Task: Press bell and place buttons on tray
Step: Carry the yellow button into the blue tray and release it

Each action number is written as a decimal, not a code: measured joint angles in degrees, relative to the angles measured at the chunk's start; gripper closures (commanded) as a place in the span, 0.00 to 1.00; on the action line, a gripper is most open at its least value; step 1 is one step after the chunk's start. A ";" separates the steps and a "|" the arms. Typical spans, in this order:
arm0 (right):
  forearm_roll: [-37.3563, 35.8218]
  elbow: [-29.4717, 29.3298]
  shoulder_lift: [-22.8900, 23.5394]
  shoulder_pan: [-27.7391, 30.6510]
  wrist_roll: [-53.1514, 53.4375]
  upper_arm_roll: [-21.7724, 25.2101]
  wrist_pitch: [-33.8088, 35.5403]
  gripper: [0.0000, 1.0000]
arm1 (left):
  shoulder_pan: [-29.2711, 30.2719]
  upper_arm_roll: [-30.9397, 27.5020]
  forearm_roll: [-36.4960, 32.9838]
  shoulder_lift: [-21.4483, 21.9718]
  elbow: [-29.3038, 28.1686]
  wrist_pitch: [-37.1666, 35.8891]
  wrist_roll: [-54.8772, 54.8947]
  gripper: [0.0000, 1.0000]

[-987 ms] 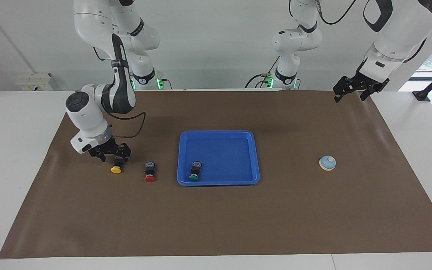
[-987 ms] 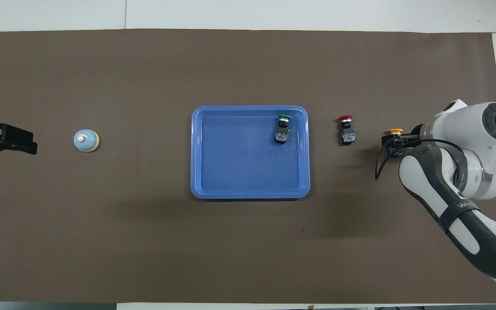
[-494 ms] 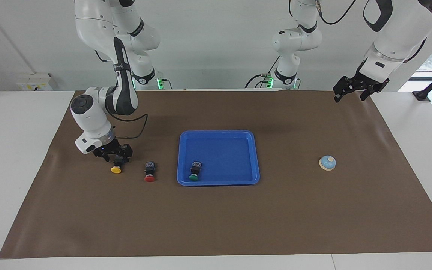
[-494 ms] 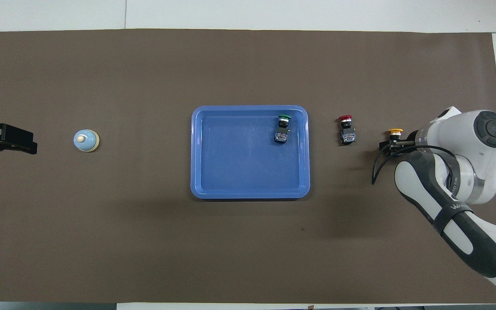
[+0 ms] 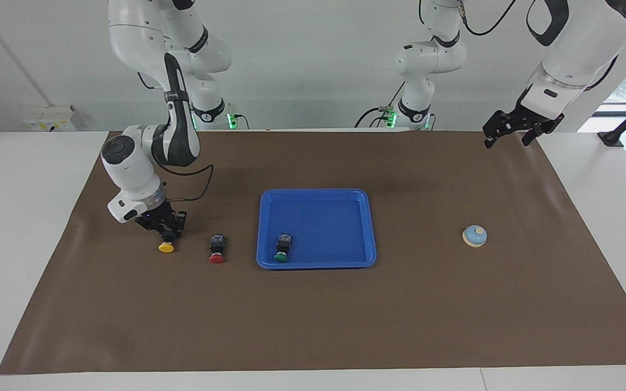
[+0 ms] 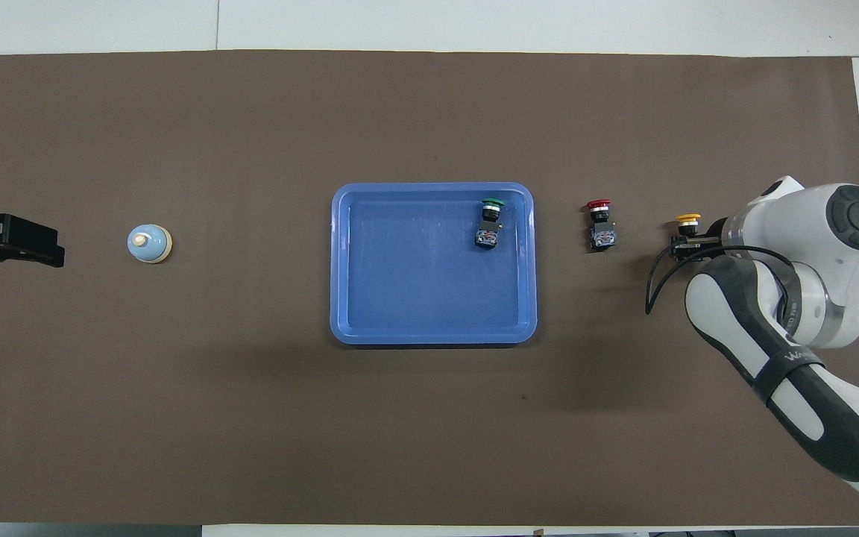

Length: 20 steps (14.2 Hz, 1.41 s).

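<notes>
The blue tray (image 5: pixel 318 192) (image 6: pixel 429 187) lies mid-mat with the green button (image 5: pixel 282 250) (image 6: pixel 489 223) lying in it, at the corner toward the right arm's end. The red button (image 5: pixel 217 250) (image 6: pixel 599 225) lies on the mat beside the tray. My right gripper (image 5: pixel 167 234) (image 6: pixel 684 242) is low at the mat and shut on the black body of the yellow button (image 5: pixel 166 247) (image 6: pixel 687 218), beside the red one. The bell (image 5: pixel 474 235) (image 6: pixel 150 244) stands toward the left arm's end. My left gripper (image 5: pixel 510 136) (image 6: pixel 53 252) waits open, raised over the mat's edge.
A brown mat (image 5: pixel 313 315) (image 6: pixel 250 418) covers the white table. A black cable (image 5: pixel 204 184) loops from the right arm's wrist above the mat near the yellow button.
My right gripper's fingers have closed in on the yellow button and the wrist has turned a little. The button has shifted slightly. The left arm has not moved.
</notes>
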<state>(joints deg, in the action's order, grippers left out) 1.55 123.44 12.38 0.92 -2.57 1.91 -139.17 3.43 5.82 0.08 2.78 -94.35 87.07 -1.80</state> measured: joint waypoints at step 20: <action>-0.05 -41.89 19.95 -33.17 42.54 -1.09 21.95 0.59 | 0.00 0.00 0.00 0.00 0.00 0.00 0.00 0.00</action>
<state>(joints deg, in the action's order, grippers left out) 1.50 81.55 32.33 -32.25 39.98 0.81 -117.23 3.43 5.82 0.08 2.78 -94.35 87.07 -1.80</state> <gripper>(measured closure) 0.586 0.000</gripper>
